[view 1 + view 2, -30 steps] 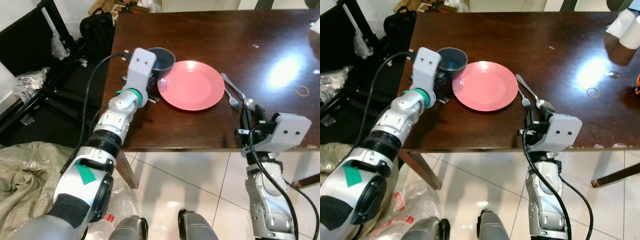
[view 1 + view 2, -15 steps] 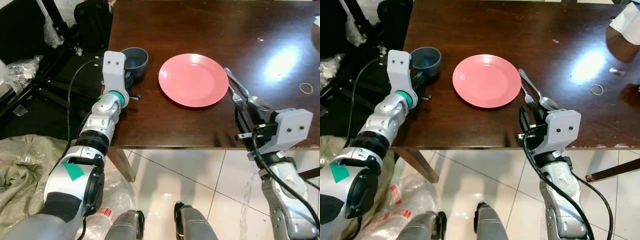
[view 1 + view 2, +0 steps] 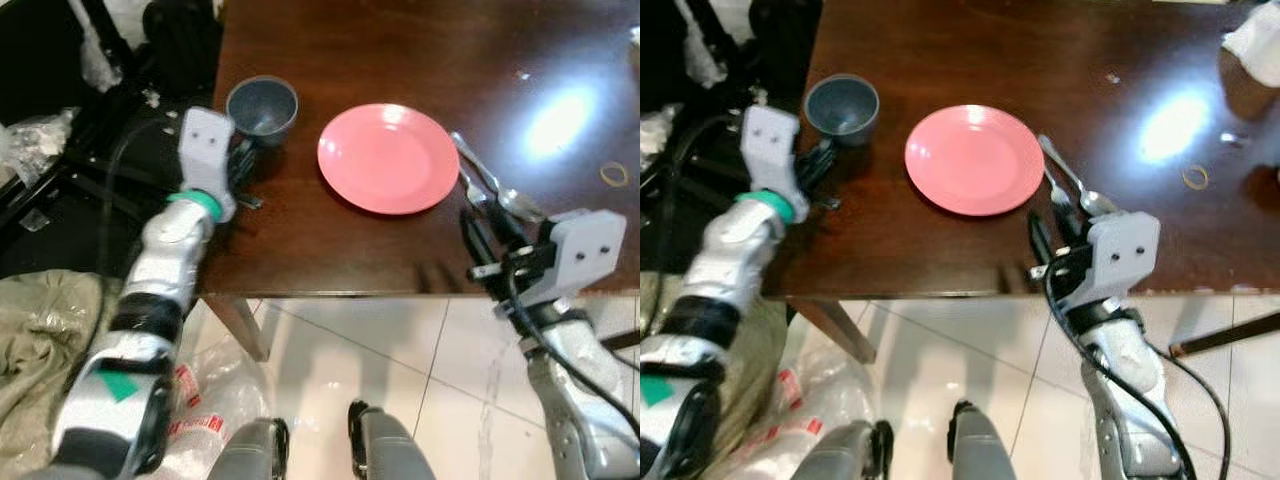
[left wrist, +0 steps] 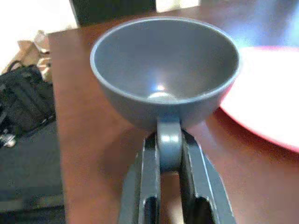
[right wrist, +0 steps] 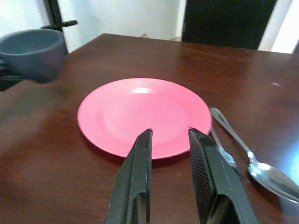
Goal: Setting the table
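Grey cup [image 3: 261, 107] held upright just above the dark table near its left edge, well left of the pink plate [image 3: 388, 157], its handle pinched between the closed fingers of the left gripper [image 4: 169, 154]; fork [image 3: 470, 188] and spoon [image 3: 497, 187] lying just right of the plate. Right gripper [image 5: 170, 154] hovering low at the near edge, fingers slightly parted around nothing, aimed at the plate; setting seemingly almost complete, with only the cup's final placing and release left.

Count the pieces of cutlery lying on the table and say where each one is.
2. A fork lies just right of the pink plate, and a spoon lies beside the fork, further right.
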Available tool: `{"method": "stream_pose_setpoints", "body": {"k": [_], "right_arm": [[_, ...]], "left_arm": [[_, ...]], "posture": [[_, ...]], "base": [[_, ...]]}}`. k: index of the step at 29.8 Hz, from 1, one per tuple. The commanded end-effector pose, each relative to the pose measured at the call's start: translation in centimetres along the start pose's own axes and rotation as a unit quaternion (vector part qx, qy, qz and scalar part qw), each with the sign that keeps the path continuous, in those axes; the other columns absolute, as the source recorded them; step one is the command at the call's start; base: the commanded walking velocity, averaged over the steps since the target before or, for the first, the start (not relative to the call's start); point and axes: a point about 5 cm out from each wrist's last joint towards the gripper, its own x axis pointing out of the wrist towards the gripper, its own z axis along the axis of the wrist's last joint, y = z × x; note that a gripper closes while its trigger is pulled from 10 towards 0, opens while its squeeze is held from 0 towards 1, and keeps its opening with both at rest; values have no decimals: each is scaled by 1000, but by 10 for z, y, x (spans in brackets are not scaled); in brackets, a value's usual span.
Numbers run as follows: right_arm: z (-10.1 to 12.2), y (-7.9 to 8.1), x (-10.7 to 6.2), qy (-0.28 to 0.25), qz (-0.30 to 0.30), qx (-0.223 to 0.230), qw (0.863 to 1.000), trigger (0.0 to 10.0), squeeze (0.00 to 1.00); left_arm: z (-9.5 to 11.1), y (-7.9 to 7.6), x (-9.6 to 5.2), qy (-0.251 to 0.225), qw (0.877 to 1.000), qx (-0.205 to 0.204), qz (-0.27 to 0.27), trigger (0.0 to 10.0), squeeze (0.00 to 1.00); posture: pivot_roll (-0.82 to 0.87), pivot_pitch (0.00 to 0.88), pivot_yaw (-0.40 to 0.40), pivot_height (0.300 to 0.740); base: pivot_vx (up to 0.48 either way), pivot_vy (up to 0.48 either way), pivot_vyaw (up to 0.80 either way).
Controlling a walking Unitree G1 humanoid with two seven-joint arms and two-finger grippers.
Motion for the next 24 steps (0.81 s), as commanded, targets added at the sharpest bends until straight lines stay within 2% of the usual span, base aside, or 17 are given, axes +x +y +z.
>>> {"method": "stream_pose_setpoints", "body": {"k": [1, 3, 5, 9, 10, 12, 13, 15, 19, 24], "right_arm": [[-1, 1, -2, 5, 3, 8, 1000, 10000, 0], [0, 1, -1, 6, 5, 9, 1000, 10000, 0], [0, 3, 2, 6, 12, 12, 1000, 10000, 0], [0, 3, 4, 6, 14, 12, 1000, 10000, 0], [1, 3, 5, 5, 15, 12, 1000, 10000, 0], [0, 2, 6, 5, 14, 13, 1000, 10000, 0], [0, 2, 6, 5, 14, 13, 1000, 10000, 0], [0, 3, 7, 5, 15, 14, 1000, 10000, 0], [-1, 3, 7, 5, 14, 14, 1000, 10000, 0], [-1, 3, 7, 5, 11, 16, 1000, 10000, 0]], "left_arm": [[3, -3, -8, -1, 999, 0, -35, 10000, 0], [3, -6, -12, -3, 999, 0, -53, 10000, 0], [1, -16, -22, -2, 996, 7, -90, 10000, 0], [-4, -18, -26, 8, 996, 4, -93, 10000, 0], [-8, -19, -26, 18, 995, -8, -97, 10000, 0], [-20, -33, -31, 45, 989, -28, -135, 10000, 0], [-20, -33, -31, 45, 989, -28, -135, 10000, 0], [-26, -46, -37, 63, 984, -34, -162, 10000, 0], [-25, -50, -37, 65, 984, -33, -165, 10000, 0], [-22, -59, -30, 68, 982, -34, -173, 10000, 0]], "posture": [[-45, 161, 81, 740], [-40, 159, 76, 740], [-40, 159, 76, 740], [-29, 154, 74, 740], [-25, 149, 72, 740], [-25, 145, 74, 740], [-25, 145, 74, 740], [-26, 141, 74, 740], [-29, 139, 76, 740], [-34, 133, 83, 740]], "base": [[0, 0, 0], [0, 0, 0], [0, 0, 0], [0, 0, 0], [0, 0, 0], [0, 0, 0], [0, 0, 0], [0, 0, 0], [0, 0, 0], [0, 0, 0]]}}
